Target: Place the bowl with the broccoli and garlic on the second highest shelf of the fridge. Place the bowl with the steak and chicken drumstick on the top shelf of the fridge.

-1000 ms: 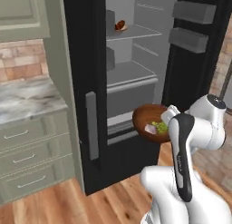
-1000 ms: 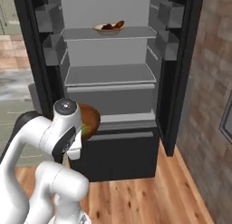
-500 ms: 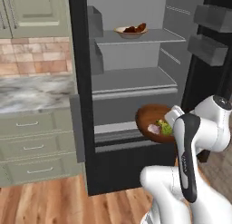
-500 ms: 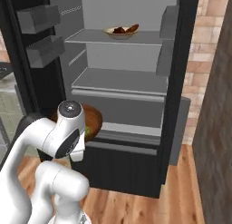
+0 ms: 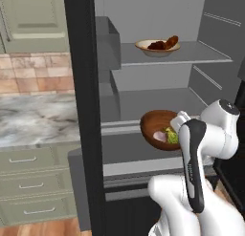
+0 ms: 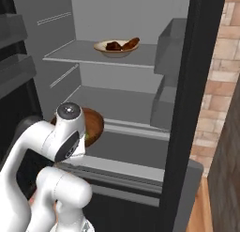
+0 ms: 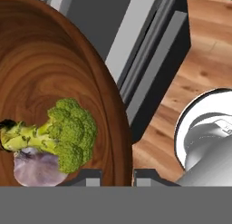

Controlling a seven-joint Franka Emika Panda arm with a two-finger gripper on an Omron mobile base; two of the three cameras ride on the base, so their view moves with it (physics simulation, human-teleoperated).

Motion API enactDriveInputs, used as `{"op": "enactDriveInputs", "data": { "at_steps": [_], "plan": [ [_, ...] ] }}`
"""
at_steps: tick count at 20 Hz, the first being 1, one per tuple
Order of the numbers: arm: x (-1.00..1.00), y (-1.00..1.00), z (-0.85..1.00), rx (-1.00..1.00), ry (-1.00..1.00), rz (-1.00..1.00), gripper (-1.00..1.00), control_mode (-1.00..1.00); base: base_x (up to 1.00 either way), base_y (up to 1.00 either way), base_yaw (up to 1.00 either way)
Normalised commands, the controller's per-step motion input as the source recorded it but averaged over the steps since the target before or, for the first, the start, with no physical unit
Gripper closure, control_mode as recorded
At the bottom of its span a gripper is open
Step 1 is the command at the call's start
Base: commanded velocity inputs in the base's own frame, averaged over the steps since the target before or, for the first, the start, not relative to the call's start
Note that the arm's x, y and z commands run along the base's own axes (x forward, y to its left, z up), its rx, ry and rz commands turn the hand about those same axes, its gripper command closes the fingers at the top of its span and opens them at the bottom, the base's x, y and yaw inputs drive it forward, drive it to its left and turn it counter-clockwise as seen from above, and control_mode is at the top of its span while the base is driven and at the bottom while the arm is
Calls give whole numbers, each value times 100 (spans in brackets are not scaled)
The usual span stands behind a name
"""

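A dark wooden bowl hangs in front of the open fridge, with my gripper shut on its rim. In the bowl lie a green broccoli floret and a pale garlic bulb. It hangs just before the second highest shelf, near the level of its front edge. On the shelf above stands a beige bowl holding the dark steak and the chicken drumstick. From the right base view, my arm hides most of the wooden bowl.
A marble counter over pale green drawers stands left of the fridge. Grey door bins hang on the open doors. A brick wall rises at the right, above wooden floor.
The whole picture has shifted and the fridge interior looms larger, so the base has driven closer. The wooden bowl stays in my gripper at about the same place before the arm.
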Motion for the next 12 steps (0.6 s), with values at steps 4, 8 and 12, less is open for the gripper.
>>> {"op": "enactDriveInputs", "data": {
  "at_steps": [4, 8, 12],
  "plan": [
    [40, -28, 0, -2, -5, 1, 100, -100, 36, -27, 1],
    [98, -47, 0, -2, -6, 2, 100, -100, 0, 0, 0],
    [100, -17, 14, -1, 0, 0, 100, -100, 0, 0, 0]
  ]
}}
